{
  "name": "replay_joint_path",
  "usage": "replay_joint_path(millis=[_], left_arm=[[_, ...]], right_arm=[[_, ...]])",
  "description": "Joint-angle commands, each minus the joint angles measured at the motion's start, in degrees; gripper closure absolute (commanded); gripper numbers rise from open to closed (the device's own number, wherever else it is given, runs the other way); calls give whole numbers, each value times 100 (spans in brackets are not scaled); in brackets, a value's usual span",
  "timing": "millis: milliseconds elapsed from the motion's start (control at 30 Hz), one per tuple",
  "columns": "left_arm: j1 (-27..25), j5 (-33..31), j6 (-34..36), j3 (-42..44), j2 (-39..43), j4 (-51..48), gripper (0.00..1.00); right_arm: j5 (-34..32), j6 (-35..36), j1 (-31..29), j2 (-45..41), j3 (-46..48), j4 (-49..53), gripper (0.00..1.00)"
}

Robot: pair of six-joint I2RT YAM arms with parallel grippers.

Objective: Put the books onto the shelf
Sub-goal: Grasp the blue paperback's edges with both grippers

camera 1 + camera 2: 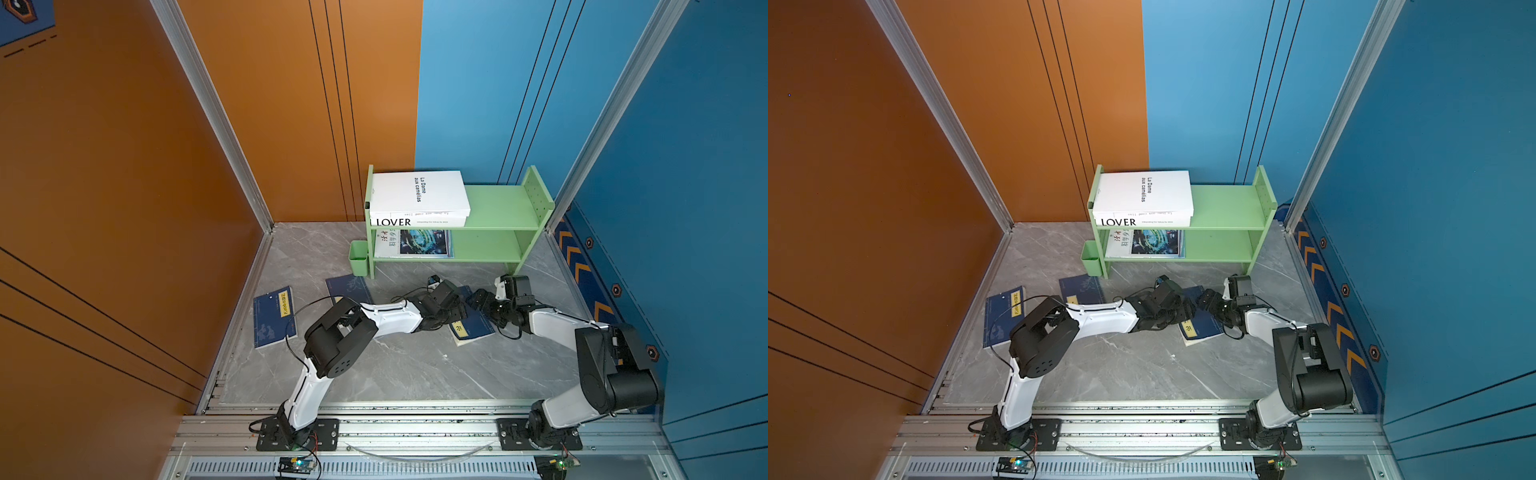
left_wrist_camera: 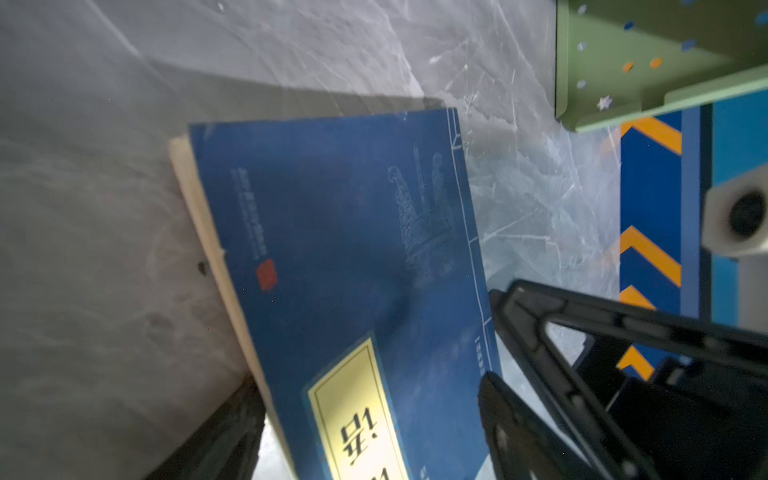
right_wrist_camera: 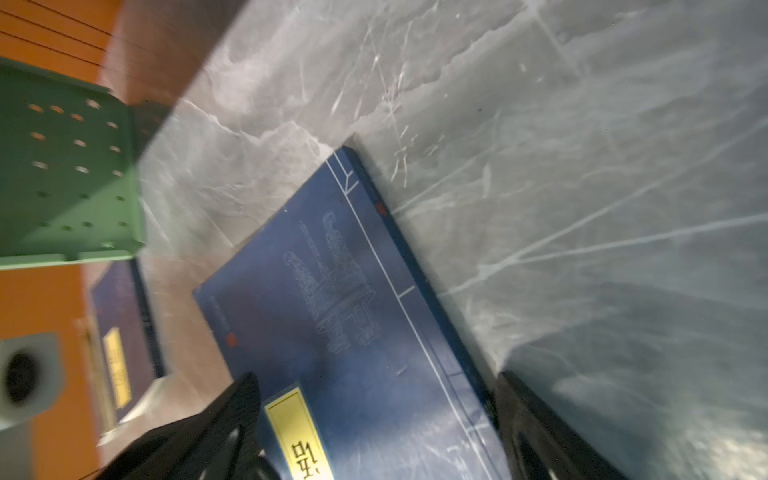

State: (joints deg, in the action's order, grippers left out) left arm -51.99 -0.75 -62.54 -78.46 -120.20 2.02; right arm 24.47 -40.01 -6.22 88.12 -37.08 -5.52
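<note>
My left gripper (image 2: 370, 380) stands spread wide, one black finger at each long edge of a thin navy book with a yellow label (image 2: 353, 232). The book lies on the grey marble-patterned floor (image 1: 395, 374) in front of the shelf's right half. My right gripper (image 3: 376, 378), reaching in from the right, is spread just as wide around the same book. Both wrist views blur at my fingertips, so I cannot tell whether any pad actually presses the book's edges.

Counting from the left, I see three navy books on the floor. One is the far-left navy book (image 1: 272, 320) near the orange wall (image 1: 124, 208). The second navy book (image 1: 347, 286) is partly under my left arm, and the third is the one between my jaws. One little green cup (image 1: 358, 257) sits against the left panel of the one light-green wooden two-tier shelf (image 1: 498, 203). Two books are stacked flat at the left end of its upper tier. The thick white book titled La Dame aux camélias (image 1: 419, 191) lies on top of the thick white book lettered LOVER (image 1: 415, 221). One teal picture magazine (image 1: 424, 243) lies on the lower tier, also at the left.
</note>
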Motion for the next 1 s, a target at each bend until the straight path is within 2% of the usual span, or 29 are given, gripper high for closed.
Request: replay_joint_path(millis=[0,267,567,700,867,967], left_arm=[[110,396,-250,306,-305,172,19],[341,720,-446,676,-241,879,19],[488,960,-691,1082,-192,1465,19],[516,1032,-760,1184,-206,1602,19],[561,1057,-781,1222,-216,1635,19],[573,1090,-814,1220,-234,1696,19]], right_arm=[[1246,-698,-115,140,172,-422,15],[1849,-1116,-159,-137,297,-920,20],[1918,-2312,-251,88,866,-2949,26],[1951,-2623,-246,61,902,-3456,29],[1927,-2705,-213,-140,859,-3504,31],[1803,-2537,-204,-235,775,-3011,34]])
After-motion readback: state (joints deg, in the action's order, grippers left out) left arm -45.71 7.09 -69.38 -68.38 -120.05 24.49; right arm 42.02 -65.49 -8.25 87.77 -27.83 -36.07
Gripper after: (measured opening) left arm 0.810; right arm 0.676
